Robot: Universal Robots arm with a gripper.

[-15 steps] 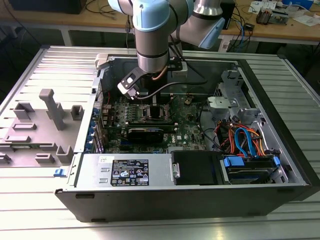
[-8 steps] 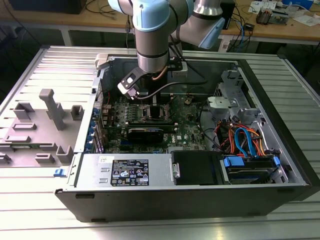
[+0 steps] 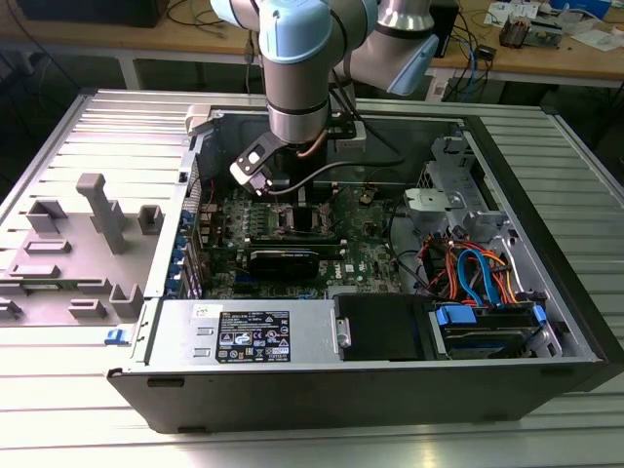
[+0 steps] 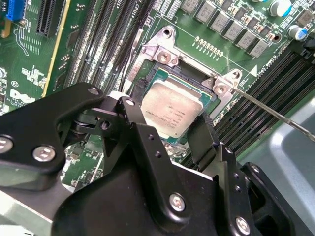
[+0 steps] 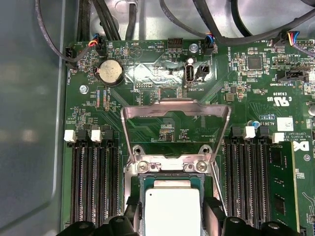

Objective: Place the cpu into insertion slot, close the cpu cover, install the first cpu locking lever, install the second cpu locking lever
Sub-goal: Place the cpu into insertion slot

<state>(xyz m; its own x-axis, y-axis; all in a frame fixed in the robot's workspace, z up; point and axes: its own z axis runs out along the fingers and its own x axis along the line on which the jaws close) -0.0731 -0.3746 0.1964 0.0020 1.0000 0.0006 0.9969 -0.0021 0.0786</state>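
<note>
The cpu (image 4: 172, 109) is a silvery square chip lying low in the insertion slot (image 4: 149, 80), whose dark interior and metal rim show around it on the green board. My gripper (image 4: 167, 123) stands straight over it, with one black finger (image 4: 134, 118) against one side of the chip and the other finger (image 4: 201, 132) against the opposite side. In the first wrist view the cpu (image 5: 172, 211) sits between the fingers (image 5: 214, 214). Beyond the socket, the cpu cover (image 5: 175, 104) stands swung open and upright. A thin lever rod (image 4: 275, 110) sticks out unlatched beside the socket.
Long black memory slots (image 5: 93, 182) flank the socket on both sides. A black card (image 3: 292, 259) lies just in front of it in the exterior view. Coloured cables (image 3: 478, 273) and drive bays fill the case's right side. A grey fixture (image 3: 93, 224) sits outside to the left.
</note>
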